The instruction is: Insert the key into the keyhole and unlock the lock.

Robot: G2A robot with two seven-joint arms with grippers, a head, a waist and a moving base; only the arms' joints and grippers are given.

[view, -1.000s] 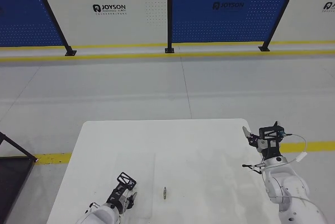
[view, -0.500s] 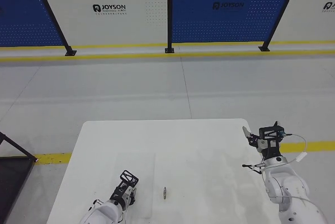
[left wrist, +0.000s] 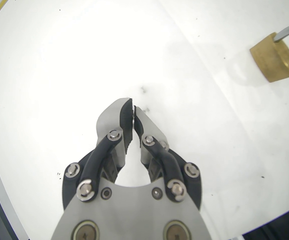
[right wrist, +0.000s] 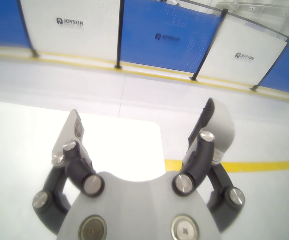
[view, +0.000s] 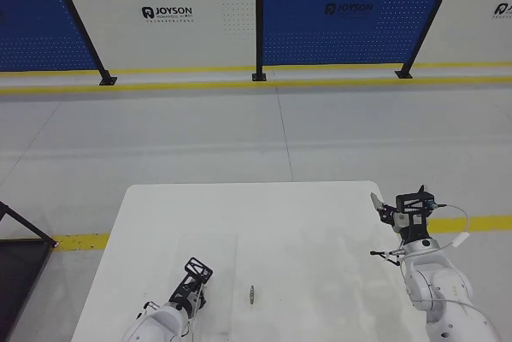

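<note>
Left gripper [left wrist: 133, 109], lower centre of its wrist view, tips pressed together, key between them not discernible; padlock [left wrist: 272, 61] lying well apart at right edge; right gripper [right wrist: 142, 108] spread, empty; insertion and unlocking both seemingly still ahead.

lock [view: 252, 294] on white table [view: 307, 222] — left gripper [view: 202, 273] near it.

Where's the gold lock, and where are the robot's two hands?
lock [left wrist: 272, 61], left wrist view, on its brass body.
left hand [left wrist: 133, 107], left wrist view, between its closed fingertips.
right hand [right wrist: 142, 107], right wrist view, midway between its open fingertips.
</note>
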